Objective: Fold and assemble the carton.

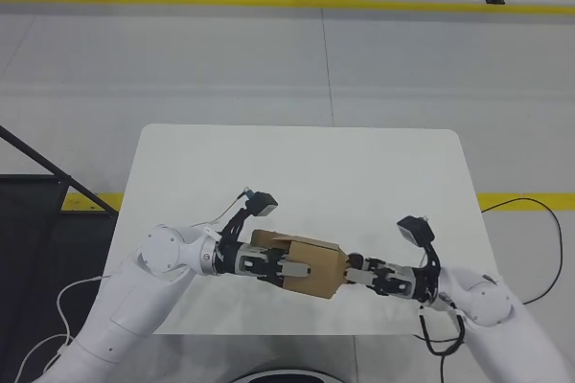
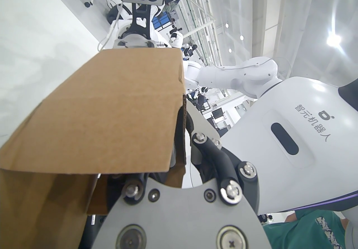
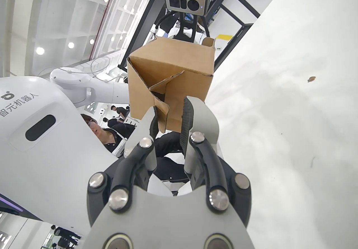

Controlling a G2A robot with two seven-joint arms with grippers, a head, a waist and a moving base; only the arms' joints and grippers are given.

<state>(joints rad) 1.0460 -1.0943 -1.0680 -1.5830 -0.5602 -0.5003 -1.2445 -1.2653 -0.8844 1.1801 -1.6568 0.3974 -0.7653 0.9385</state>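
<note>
The brown carton [image 1: 302, 266] hangs on its side over the white table [image 1: 297, 172], near the front edge, held between both arms. My left gripper [image 1: 280, 269] is shut on its left end. In the left wrist view a carton [image 2: 112, 115] wall runs between the fingers [image 2: 195, 127], one of them hidden behind cardboard. My right gripper [image 1: 349, 272] meets the carton's right end. There the carton [image 3: 173, 65] shows partly folded end flaps, and the right gripper [image 3: 169, 110] is part open around a lower flap corner.
A black frame and dark mat [image 1: 19, 239] stand left of the table. A black cable [image 1: 546, 239] loops off the right side. A tiny brown scrap [image 3: 311, 79] lies on the tabletop [image 3: 279, 107]. The table behind the carton is bare.
</note>
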